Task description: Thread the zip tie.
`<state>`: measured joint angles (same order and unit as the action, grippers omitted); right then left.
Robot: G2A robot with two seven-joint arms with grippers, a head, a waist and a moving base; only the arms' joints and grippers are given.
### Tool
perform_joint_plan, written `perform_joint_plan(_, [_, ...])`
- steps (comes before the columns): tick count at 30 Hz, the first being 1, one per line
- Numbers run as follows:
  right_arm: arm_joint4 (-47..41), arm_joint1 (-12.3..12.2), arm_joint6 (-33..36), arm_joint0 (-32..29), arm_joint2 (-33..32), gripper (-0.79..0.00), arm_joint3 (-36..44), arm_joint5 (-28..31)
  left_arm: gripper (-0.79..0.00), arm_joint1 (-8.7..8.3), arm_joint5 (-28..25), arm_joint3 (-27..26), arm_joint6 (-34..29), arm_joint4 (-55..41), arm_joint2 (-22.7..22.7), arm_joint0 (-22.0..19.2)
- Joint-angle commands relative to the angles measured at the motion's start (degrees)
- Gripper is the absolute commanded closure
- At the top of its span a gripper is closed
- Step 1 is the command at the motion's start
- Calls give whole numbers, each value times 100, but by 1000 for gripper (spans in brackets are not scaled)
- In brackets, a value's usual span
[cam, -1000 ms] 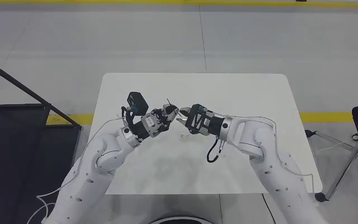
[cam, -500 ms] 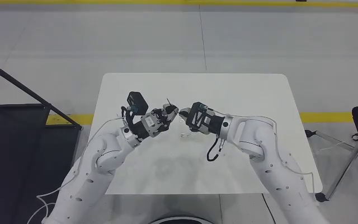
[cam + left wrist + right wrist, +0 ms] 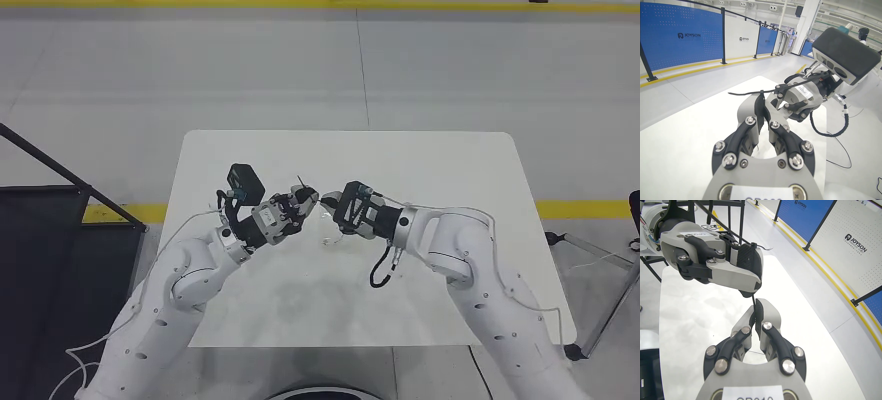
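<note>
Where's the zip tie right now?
The zip tie is held above the middle of the white table, pinched by both the left gripper and the right gripper, whose tips nearly meet.

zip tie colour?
Black. The zip tie shows best in the left wrist view, against the white table.

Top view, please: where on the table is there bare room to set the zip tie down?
The table is bare along its far edge and in the corner beyond the right arm. The near strip between the arms is free too. The middle is crowded: left pincer and right pincer meet there, shut on the zip tie.
</note>
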<state>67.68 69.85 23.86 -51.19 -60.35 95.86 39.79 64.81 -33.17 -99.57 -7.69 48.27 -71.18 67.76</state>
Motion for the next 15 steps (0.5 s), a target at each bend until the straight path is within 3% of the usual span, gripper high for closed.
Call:
perform_joint_plan(1, [-4, -7, -61, -30, -33, 0, 15, -33, -597, -1, -22, 4, -35, -15, -1, 1])
perform_joint_plan(3, [6, -13, -106, -52, -54, 0, 34, -46, -760, -2, -29, 2, -69, -7, -7, 4])
perform_joint_plan(4, [8, -16, -135, -64, -68, 0, 40, -63, -785, -4, -34, 1, -89, 6, -7, 8])
perform_joint_plan(15, [-182, -52, -336, -172, -221, 0, 35, -28, -785, -39, -178, 80, 61, -86, -283, 151])
